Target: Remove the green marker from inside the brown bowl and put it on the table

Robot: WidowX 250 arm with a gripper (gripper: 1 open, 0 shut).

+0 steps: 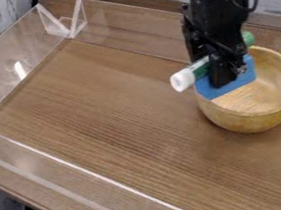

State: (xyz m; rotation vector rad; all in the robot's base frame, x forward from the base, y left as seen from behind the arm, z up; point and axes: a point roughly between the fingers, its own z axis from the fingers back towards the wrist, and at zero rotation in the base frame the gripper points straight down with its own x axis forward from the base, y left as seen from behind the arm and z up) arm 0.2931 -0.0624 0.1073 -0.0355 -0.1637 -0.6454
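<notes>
The green marker [184, 76] is held roughly level, its white end sticking out to the left and a bit of green showing at the fingers. My gripper [226, 68] is shut on it, just above the left rim of the brown bowl [275, 112]. The bowl sits at the right of the table [104, 108]. A blue rectangular block [222, 82] shows right under the fingers, over the bowl's left part. Whether it rests in the bowl or hangs with the gripper I cannot tell.
Low clear acrylic walls [16, 69] edge the tabletop at the left, back and front. A clear V-shaped stand [65, 20] is at the back left corner. Bare wood lies to the left of the bowl.
</notes>
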